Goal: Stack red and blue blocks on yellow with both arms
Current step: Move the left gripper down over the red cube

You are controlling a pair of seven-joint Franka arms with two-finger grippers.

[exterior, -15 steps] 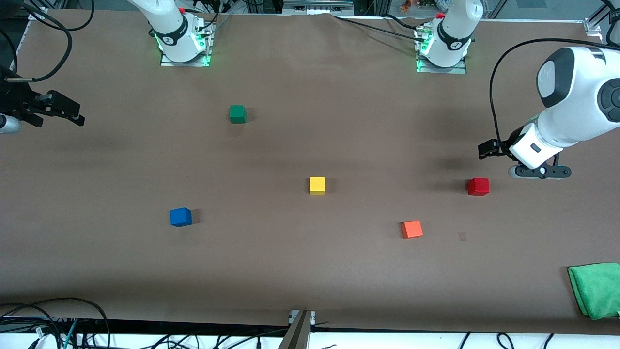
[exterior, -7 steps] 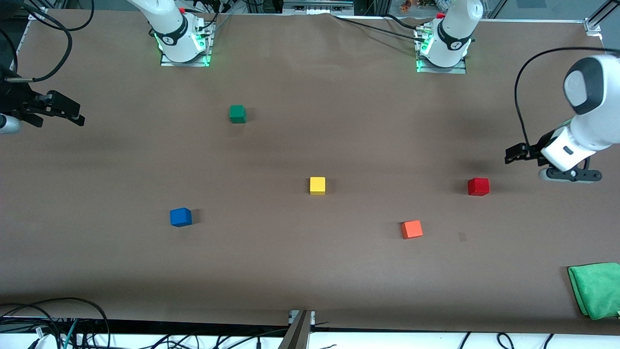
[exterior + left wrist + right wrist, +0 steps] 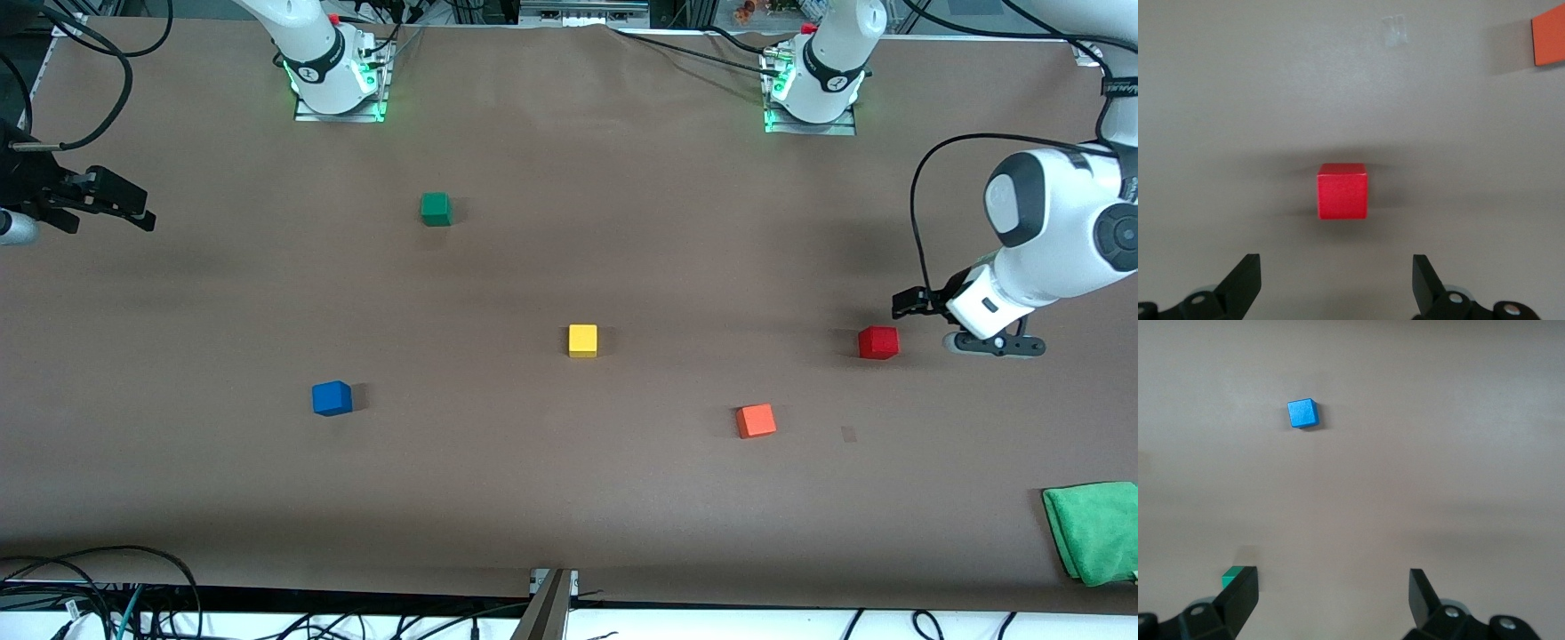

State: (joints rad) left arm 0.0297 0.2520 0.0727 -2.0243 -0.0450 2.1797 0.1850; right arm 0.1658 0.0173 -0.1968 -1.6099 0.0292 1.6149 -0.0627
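1. Small matte yellow cube (image 3: 583, 340) at frame centre, bare on top; nothing stacked yet.
2. Deep red matte cube (image 3: 878, 342) at mid right, bright blue matte cube (image 3: 332, 398) at lower left.
3. Left gripper (image 3: 916, 300) swung out, now back beside red, fingers spread: pickup likely next.
4. Right gripper (image 3: 116, 206) waiting at left edge, spread wide.

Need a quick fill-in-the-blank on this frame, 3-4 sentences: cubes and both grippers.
1. The left gripper hangs open over the table beside the ____ cube.
2. The yellow cube has ____ cubes stacked on it.
3. Of the blue cube and the green cube, the ____ one lies nearer to the front camera.
4. The right gripper waits with its fingers ____ at the right arm's end of the table.

Missing words: red; no; blue; open
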